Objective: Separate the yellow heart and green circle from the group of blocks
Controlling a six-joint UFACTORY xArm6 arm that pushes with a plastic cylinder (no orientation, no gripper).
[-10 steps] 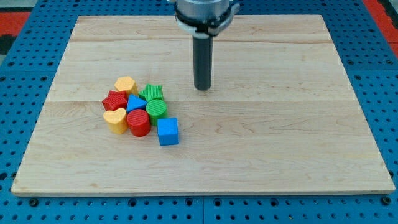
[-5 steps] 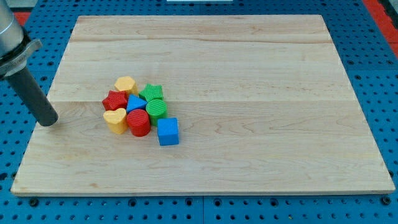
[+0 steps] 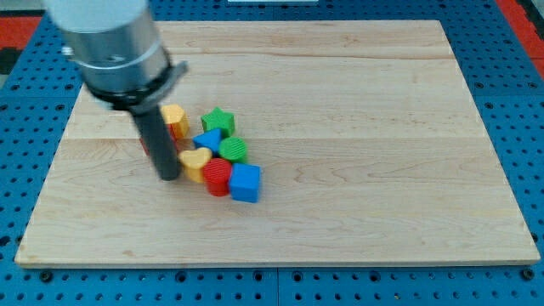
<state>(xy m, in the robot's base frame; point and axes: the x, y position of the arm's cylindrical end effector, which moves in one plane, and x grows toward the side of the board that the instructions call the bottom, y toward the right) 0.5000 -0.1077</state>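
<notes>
My tip [image 3: 168, 176] is moving low over the board at the left side of the block group, touching the yellow heart [image 3: 195, 164]. The green circle [image 3: 233, 150] lies to the right of the heart, beside a blue block [image 3: 206, 141] of unclear shape and above a red cylinder [image 3: 217, 176]. A green star [image 3: 218, 120] is at the top of the group. A blue cube [image 3: 245, 183] sits at its right end. A second yellow block [image 3: 175, 120] is at the upper left, partly behind the rod. A red block [image 3: 144, 142] peeks out left of the rod, mostly hidden.
The wooden board [image 3: 357, 127] lies on a blue perforated table [image 3: 527, 102]. The arm's grey body [image 3: 110, 42] covers the board's upper left part.
My tip swept from the board's centre to its left edge, then came right into the group. The blocks have shifted right; the heart, red cylinder and blue cube moved most.
</notes>
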